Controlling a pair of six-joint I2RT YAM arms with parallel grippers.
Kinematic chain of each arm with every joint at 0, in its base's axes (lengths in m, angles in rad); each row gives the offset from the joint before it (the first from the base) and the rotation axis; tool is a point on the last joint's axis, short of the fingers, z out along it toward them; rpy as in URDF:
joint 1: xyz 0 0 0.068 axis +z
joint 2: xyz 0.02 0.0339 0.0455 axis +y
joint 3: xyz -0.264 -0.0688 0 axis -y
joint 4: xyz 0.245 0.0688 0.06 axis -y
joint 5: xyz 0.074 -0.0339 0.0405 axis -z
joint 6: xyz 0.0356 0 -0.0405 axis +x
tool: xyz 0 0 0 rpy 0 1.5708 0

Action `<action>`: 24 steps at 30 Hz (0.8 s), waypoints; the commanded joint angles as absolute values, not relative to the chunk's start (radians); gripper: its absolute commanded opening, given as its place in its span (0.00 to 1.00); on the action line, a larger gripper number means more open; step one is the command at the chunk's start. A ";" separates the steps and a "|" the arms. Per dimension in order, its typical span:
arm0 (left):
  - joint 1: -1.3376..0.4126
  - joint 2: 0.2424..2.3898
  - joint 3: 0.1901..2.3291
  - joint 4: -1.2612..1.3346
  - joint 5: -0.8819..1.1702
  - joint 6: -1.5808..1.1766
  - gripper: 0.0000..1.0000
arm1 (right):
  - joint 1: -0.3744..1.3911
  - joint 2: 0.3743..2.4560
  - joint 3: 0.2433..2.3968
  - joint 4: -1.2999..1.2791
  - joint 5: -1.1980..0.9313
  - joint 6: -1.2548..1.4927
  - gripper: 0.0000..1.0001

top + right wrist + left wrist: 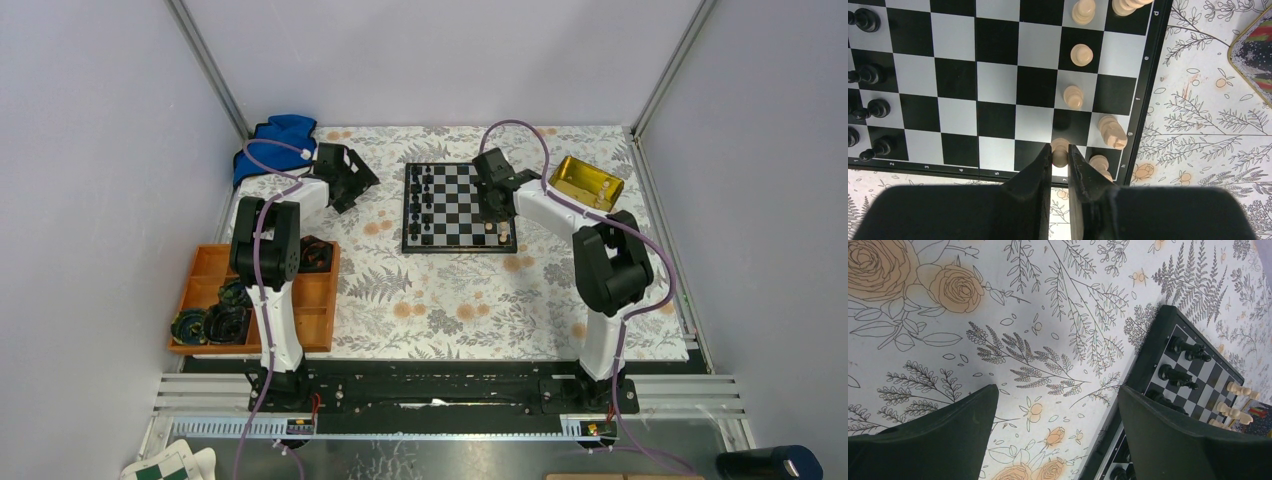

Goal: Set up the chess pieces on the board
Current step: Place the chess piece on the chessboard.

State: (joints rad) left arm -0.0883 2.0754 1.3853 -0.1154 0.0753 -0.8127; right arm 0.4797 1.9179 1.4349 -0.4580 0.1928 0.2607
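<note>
The black-and-white board point(460, 246) lies at the back middle of the floral cloth. Black pieces point(424, 205) stand along its left side and pale pieces point(498, 233) along its right side. In the right wrist view the board point(998, 80) fills the top, and my right gripper point(1060, 150) is shut on a pale pawn point(1060, 146) at the board's near edge, next to several other pale pieces point(1111, 131). My left gripper point(1058, 390) is open and empty over the cloth, just left of the board's border point(1153, 350). Both grippers show from above, the left point(356, 180) and the right point(493, 203).
A gold tin point(587, 180) sits right of the board, and its edge shows in the right wrist view point(1255, 60). An orange tray point(200, 290) with dark things stands at the left. A blue cloth point(275, 140) lies at the back left.
</note>
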 commanded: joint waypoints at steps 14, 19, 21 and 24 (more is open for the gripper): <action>-0.075 2.120 1.329 -0.198 0.066 -0.804 0.99 | 0.492 1.955 1.436 -0.411 0.237 0.242 0.00; -0.075 2.120 1.327 -0.198 0.066 -0.804 0.99 | 0.492 1.960 1.434 -0.413 0.242 0.241 0.00; -0.074 2.120 1.326 -0.195 0.065 -0.802 0.99 | 0.492 1.963 1.433 -0.409 0.244 0.241 0.00; -0.074 2.120 1.325 -0.195 0.066 -0.802 0.99 | 0.492 1.962 1.426 -0.405 0.250 0.241 0.00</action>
